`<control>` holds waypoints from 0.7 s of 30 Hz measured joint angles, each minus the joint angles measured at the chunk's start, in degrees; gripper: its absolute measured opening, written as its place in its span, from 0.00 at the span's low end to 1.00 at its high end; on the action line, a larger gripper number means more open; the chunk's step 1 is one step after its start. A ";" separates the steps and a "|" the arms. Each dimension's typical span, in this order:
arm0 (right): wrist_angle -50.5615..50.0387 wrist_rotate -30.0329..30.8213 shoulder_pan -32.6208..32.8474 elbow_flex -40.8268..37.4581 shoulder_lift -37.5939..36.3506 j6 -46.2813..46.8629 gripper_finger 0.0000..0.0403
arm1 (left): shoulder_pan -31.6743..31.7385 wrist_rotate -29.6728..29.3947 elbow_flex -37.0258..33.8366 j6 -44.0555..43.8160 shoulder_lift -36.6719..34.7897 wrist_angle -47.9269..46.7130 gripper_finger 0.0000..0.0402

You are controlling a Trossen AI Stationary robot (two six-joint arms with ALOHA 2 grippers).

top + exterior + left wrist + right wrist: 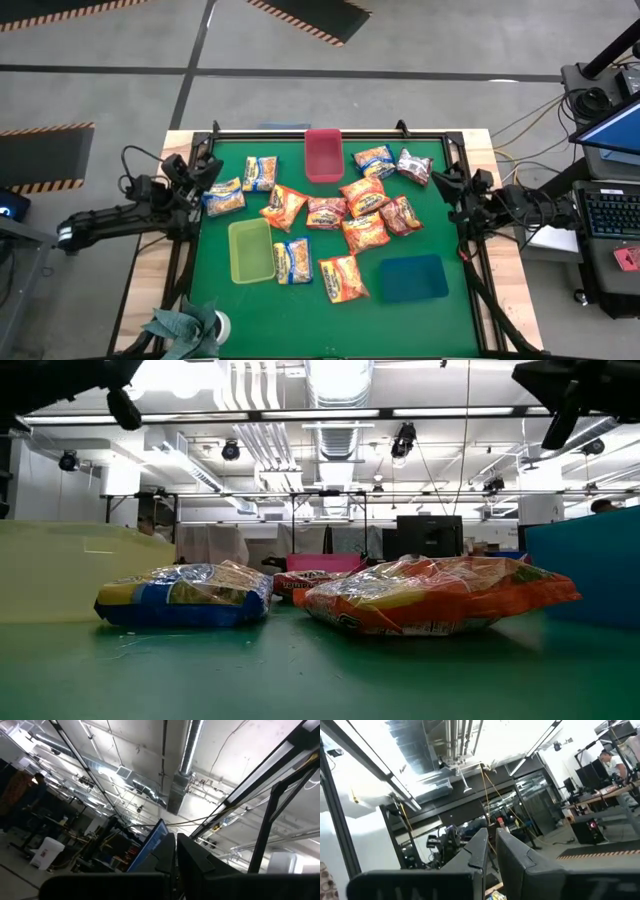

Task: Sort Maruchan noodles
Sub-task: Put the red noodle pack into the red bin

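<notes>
a green mat on a wooden table (505, 300), seen from above, with about a dozen ramen packets scattered across its middle and no packet yet in any tray, so the sorting looks not yet begun.

at the far left edge, the left gripper (212, 170) is moving with its fingers closed on nothing, pointing up towards the ceiling. just beside it lie two blue-and-yellow packets (224, 197). nearer, the yellow-green tray (250, 250) is bare, with another blue-and-yellow packet (293, 260) touching its right side.

in the centre, the red tray (322, 155) sits at the far edge, also bare. near it, orange packets (364, 231) overlap one another in a loose cluster, with dark red packets (413, 166) towards the right.

the blue tray (413, 278) sits near right, bare. at the right edge, the right gripper (445, 184) is moving, fingers nearly together, holding nothing.

the likely next move calls for an arm to come down, open, and pick one packet clear of its neighbours, perhaps matching colour to tray.

no wrapper printing is legible.
</notes>
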 joint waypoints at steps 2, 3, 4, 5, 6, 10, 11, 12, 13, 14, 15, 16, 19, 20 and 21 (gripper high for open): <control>-0.08 0.07 -0.02 1.16 1.73 -0.09 0.07 | 0.00 1.59 1.77 1.45 2.52 0.00 0.00; -0.12 0.08 -0.02 1.90 2.82 -0.12 0.07 | 0.00 2.79 2.65 2.01 4.00 0.00 0.00; -0.08 0.11 -0.03 2.72 4.05 -0.47 0.07 | -0.02 4.09 3.48 2.33 5.59 -0.01 0.00; 0.00 0.12 -0.02 3.66 5.56 -0.82 0.07 | -0.02 5.36 4.28 2.49 7.30 -0.04 0.00; 0.10 0.10 -0.02 4.45 7.05 -1.32 0.07 | -0.02 6.36 5.02 2.63 8.96 -0.05 0.00; -0.19 0.26 -0.02 7.67 13.72 -2.16 0.07 | -0.05 9.07 7.84 3.17 15.27 -0.47 0.00; -0.32 0.66 -0.02 8.57 15.43 -1.54 0.07 | -0.07 9.84 8.65 3.13 16.80 -0.92 0.00; -0.47 1.01 -0.02 9.55 17.21 -0.42 0.07 | -0.07 10.92 9.51 3.06 18.32 -1.66 0.00; -0.95 1.27 -0.02 10.47 18.85 0.21 0.07 | -0.09 12.27 10.30 2.98 19.67 -2.62 0.00; -2.13 1.44 -0.02 11.52 20.53 0.91 0.07 | -0.09 13.53 11.15 3.01 21.09 -3.73 0.00; -3.76 1.46 -0.02 12.75 22.12 1.39 0.07 | -0.11 14.52 12.10 3.29 22.44 -4.84 0.00; -5.85 1.46 -0.02 14.14 23.66 2.18 0.07 | -0.17 15.13 13.02 3.97 23.64 -6.34 0.00; -15.79 1.46 -0.02 18.69 27.73 5.17 0.07 | -0.39 15.09 15.74 6.57 26.93 -12.34 0.00; -19.84 1.46 -0.02 20.29 29.23 6.88 0.07 | -0.39 15.08 16.66 7.27 27.97 -14.98 0.00; -23.78 1.47 -0.02 21.72 30.67 8.83 0.07 | -0.39 15.08 17.53 7.90 28.90 -17.82 0.00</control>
